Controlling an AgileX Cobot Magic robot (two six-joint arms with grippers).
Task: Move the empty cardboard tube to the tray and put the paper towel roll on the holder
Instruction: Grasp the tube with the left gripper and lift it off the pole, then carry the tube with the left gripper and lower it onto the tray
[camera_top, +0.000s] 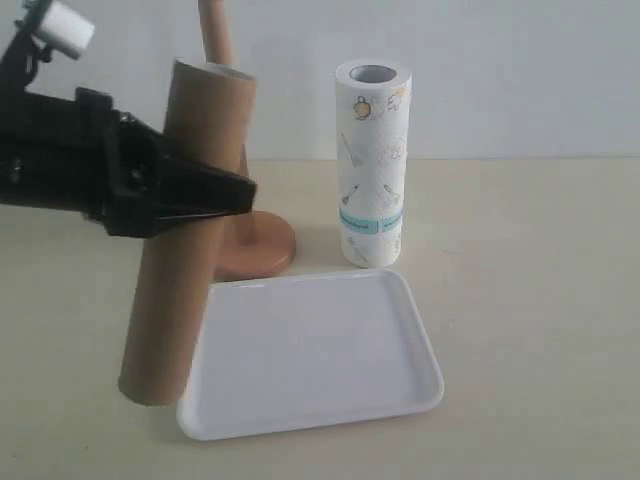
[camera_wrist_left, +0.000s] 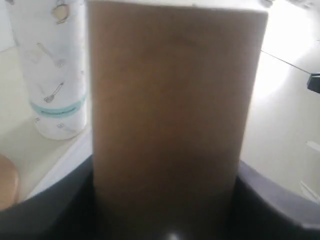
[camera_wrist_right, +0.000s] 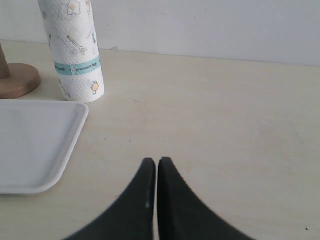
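Observation:
My left gripper (camera_top: 205, 195) is shut on the brown cardboard tube (camera_top: 185, 240), which hangs tilted in the air at the left of the white tray (camera_top: 320, 400), its lower end beside the tray's left rim. In the left wrist view the tube (camera_wrist_left: 172, 110) fills the middle between the dark jaws. Behind the tube stands the wooden holder (camera_top: 262, 245), its dowel top (camera_top: 214, 30) showing above. The printed paper towel roll (camera_top: 373, 165) stands upright behind the tray. My right gripper (camera_wrist_right: 157, 162) is shut on nothing, above bare table right of the tray (camera_wrist_right: 35, 145) and roll (camera_wrist_right: 74, 50).
A pale wall runs behind the table. The holder's round base (camera_wrist_right: 17, 80) sits left of the roll. Bare cream tabletop (camera_top: 530, 300) stretches right of the tray.

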